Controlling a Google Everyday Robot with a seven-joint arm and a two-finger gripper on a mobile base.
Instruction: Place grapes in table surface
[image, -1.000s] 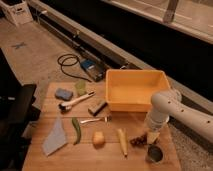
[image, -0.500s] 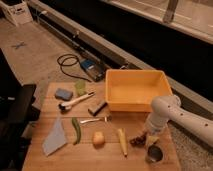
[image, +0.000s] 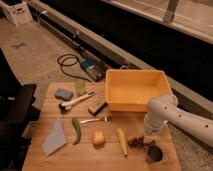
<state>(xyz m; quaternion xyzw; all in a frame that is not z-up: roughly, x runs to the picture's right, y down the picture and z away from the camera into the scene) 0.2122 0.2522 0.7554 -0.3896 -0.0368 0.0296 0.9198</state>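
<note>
The grapes (image: 135, 142), a small dark purple-brown cluster, lie on the wooden table surface (image: 75, 157) near its right front, between a yellow corn-like item (image: 122, 141) and a dark metal cup (image: 154, 154). My gripper (image: 149, 139) hangs from the white arm (image: 165, 111) just right of the grapes, pointing down, close to the tabletop and next to the cluster's right end.
A yellow plastic bin (image: 134, 89) stands at the back right. On the table lie a blue cloth (image: 54, 141), a green pod (image: 76, 130), an orange-yellow lump (image: 99, 138), a fork (image: 93, 120), a brush (image: 75, 100), a dark block (image: 97, 107) and sponges (image: 63, 93). A cable (image: 70, 64) lies on the floor.
The arm has shifted slightly lower and towards the front, with the gripper nearer the tabletop beside the grapes. Nothing else has moved.
</note>
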